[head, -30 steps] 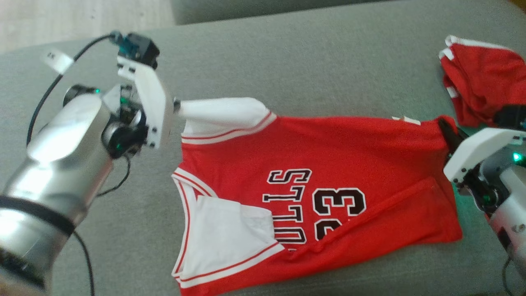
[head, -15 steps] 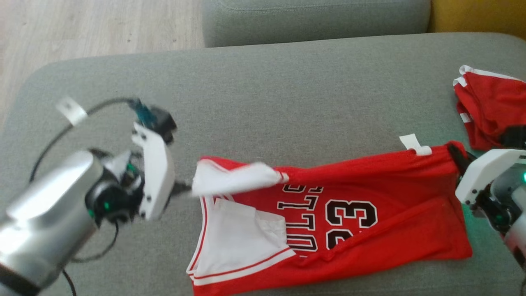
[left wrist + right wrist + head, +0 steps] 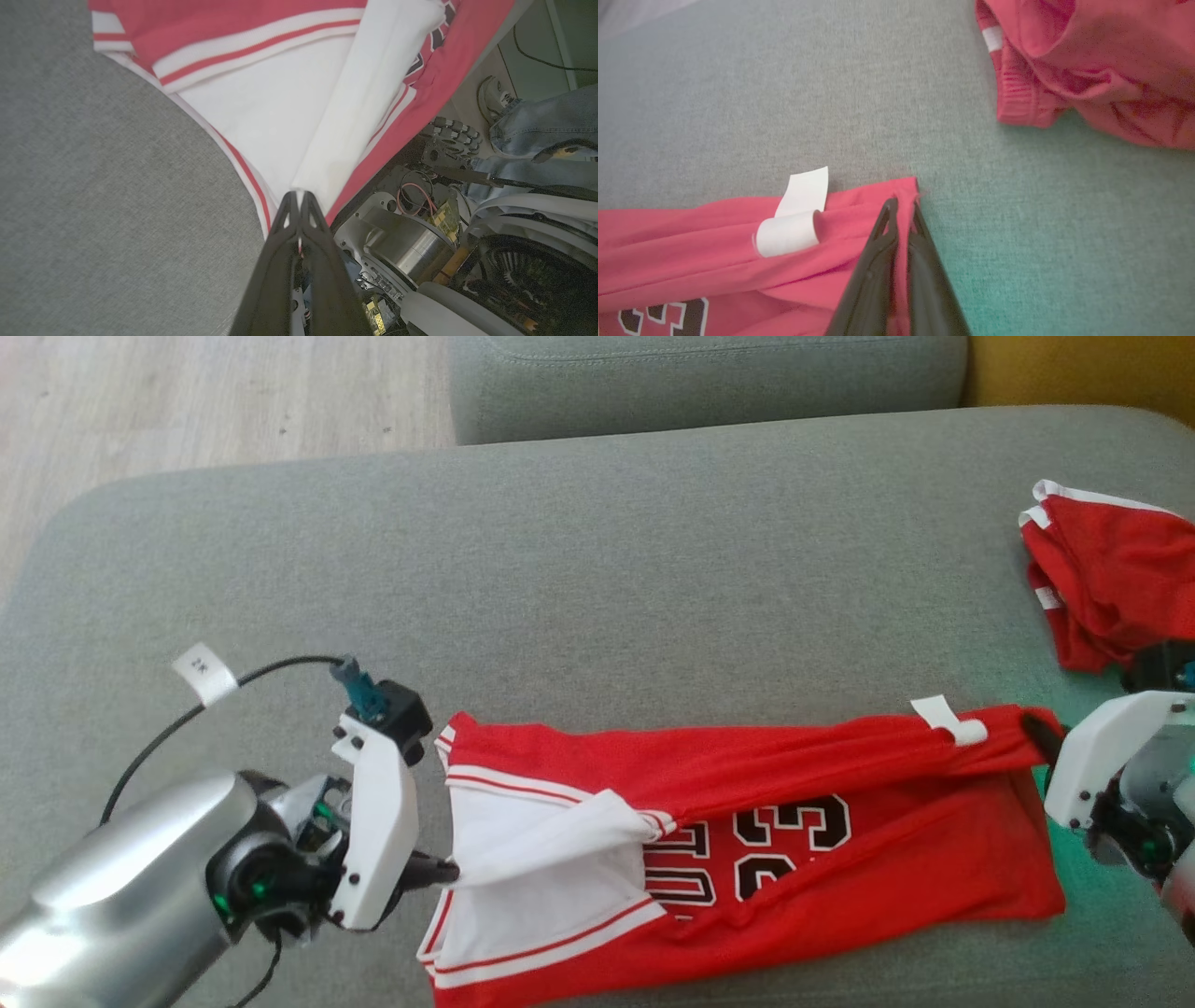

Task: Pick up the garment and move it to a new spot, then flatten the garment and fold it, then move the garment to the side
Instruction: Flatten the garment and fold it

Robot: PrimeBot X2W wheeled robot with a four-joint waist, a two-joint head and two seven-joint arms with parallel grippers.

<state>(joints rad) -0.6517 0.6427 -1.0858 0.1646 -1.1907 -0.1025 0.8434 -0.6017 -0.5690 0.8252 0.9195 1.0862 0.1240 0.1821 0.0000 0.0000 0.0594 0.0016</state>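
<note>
Pinching at both ends here: the left gripper (image 3: 453,871) is clamped tight on a white fold of the red sleeveless basketball jersey with white trim and a black 33 (image 3: 887,887), close to the near edge of the grey woven sofa cushion (image 3: 597,597), left of centre. The left wrist view has those 2 dark fingers pressed together (image 3: 299,196) on the white cloth (image 3: 280,107), and past the cushion's near edge a person's leg in blue jeans (image 3: 537,126) shows beside a pale shoe (image 3: 495,95).

Over at the right, the right gripper (image 3: 1038,733) is closed on the jersey's red corner; its wrist view shows the fingers (image 3: 901,205) biting the hem (image 3: 691,242), just beside a small white fabric tag (image 3: 943,721) (image 3: 796,219).

Between the 2 grippers a red band of cloth runs across, lying over the top of the 33. The jersey's lower half rests flat along the cushion's near edge.

Further back, bare grey cushion. At the right edge sits a crumpled second red garment with white stripes (image 3: 1111,579) (image 3: 1101,60), apart from the jersey.

Beyond the far edge: another grey cushion (image 3: 700,373), pale wooden floor (image 3: 187,401) at left.
</note>
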